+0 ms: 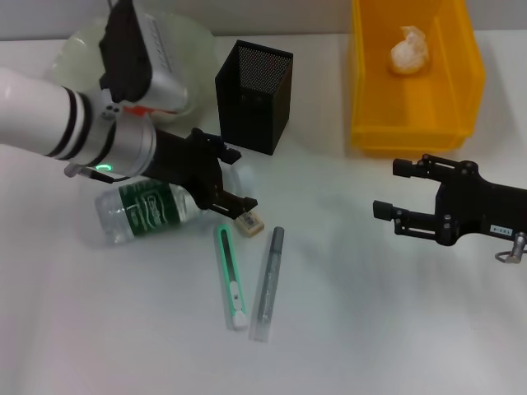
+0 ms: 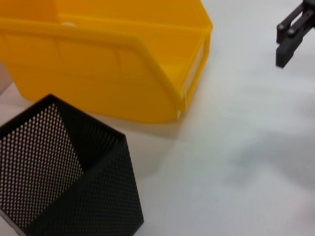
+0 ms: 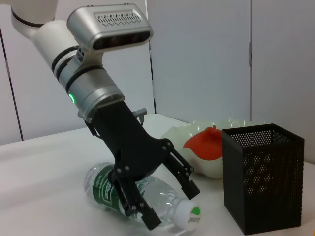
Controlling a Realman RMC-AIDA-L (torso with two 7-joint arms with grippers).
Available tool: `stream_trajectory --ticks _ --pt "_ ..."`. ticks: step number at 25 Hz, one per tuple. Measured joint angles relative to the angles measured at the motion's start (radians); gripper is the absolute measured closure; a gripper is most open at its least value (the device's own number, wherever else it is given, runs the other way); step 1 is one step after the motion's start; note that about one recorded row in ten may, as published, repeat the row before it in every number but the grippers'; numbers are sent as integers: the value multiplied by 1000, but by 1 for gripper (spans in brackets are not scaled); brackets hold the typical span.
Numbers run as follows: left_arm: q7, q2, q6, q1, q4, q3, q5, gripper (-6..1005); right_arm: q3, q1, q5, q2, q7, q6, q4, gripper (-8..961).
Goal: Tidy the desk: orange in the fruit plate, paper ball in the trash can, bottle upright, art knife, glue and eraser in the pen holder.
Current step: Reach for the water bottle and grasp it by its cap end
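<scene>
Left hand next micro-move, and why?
Probably lower the open left hand a little and close on the bottle. Its fingertips sit either side of the lying bottle's neck, and the pen holder stands close behind. The right hand hovers apart.

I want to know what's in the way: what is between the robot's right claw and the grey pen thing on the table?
Nothing: in the head view only bare white table lies between the right gripper and the grey marker pen.
</scene>
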Motion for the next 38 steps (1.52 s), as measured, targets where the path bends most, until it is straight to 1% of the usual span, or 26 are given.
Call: stream_trajectory --ticks 3,4,7,8,9,10,11,17,21,25,26,29,31,33,38 --pt "-14 -1 -2 -3 2 6 16 157 7 -1 0 0 0 0 1 211" --pt "-69 -3 -79 -15 3 86 37 157 7 -1 0 0 0 0 1 211" --pt "-81 -2 -106 -17 4 110 39 157 8 -2 0 -1 0 0 1 211" --pt "-120 -3 -148 -32 5 151 75 157 8 -2 -1 -2 0 0 1 211" --pt "-141 -4 -152 -41 6 155 101 157 8 -2 -1 -2 0 0 1 210" --pt "-141 -4 -152 -41 6 155 101 157 8 -2 -1 -2 0 0 1 210" --pt "-171 -5 -152 -54 8 165 129 157 8 -3 -1 -2 0 0 1 210" --pt "-230 -6 -146 -59 42 189 187 157 8 -7 -2 -2 0 0 0 211" --pt "-302 -6 -130 -62 80 240 240 157 8 -8 -2 -2 0 0 0 211" --pt "-336 -6 -121 -68 96 261 268 157 8 -8 -3 -2 0 0 -1 210" --pt "-356 -6 -120 -74 101 279 280 157 8 -8 -3 -2 0 0 -1 210" --pt "-356 -6 -120 -74 101 279 280 156 8 -8 -3 -2 0 0 -1 210" --pt "-404 -6 -114 -85 124 329 303 156 7 -8 -3 -2 -1 0 -1 210" --pt "-408 -7 -113 -87 129 335 306 156 8 -8 -3 -2 -1 0 -1 210" --pt "-417 -7 -110 -94 144 352 312 206 8 -9 -3 -1 -1 0 -1 210"
